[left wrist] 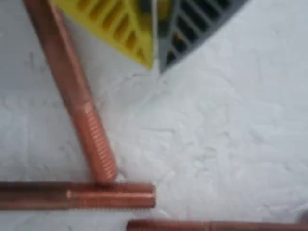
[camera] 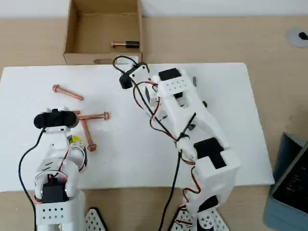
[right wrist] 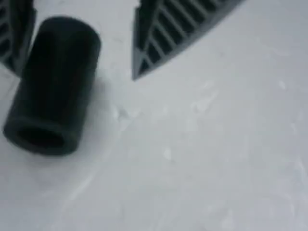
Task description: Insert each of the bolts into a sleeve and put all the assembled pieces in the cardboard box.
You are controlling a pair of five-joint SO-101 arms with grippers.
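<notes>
In the right wrist view a black sleeve [right wrist: 50,113] lies on its side on the white board, between the fingers of my right gripper [right wrist: 74,72], which is open around it. In the high view my right gripper [camera: 132,77] sits just below the cardboard box [camera: 70,33], which holds one bolt in a sleeve [camera: 125,44]. My left gripper [left wrist: 154,62] is shut on nothing, its tips just above the board beside a slanted copper bolt [left wrist: 72,91] whose threaded end touches a second bolt [left wrist: 77,195]. Four loose bolts [camera: 67,92] [camera: 94,116] [camera: 88,134] lie near my left gripper [camera: 74,139].
The white board [camera: 231,144] covers most of the wooden table. A grey device [camera: 288,187] stands at the right edge and a small grey object [camera: 298,37] lies at the far right. The right arm [camera: 192,125] stretches diagonally across the board's middle.
</notes>
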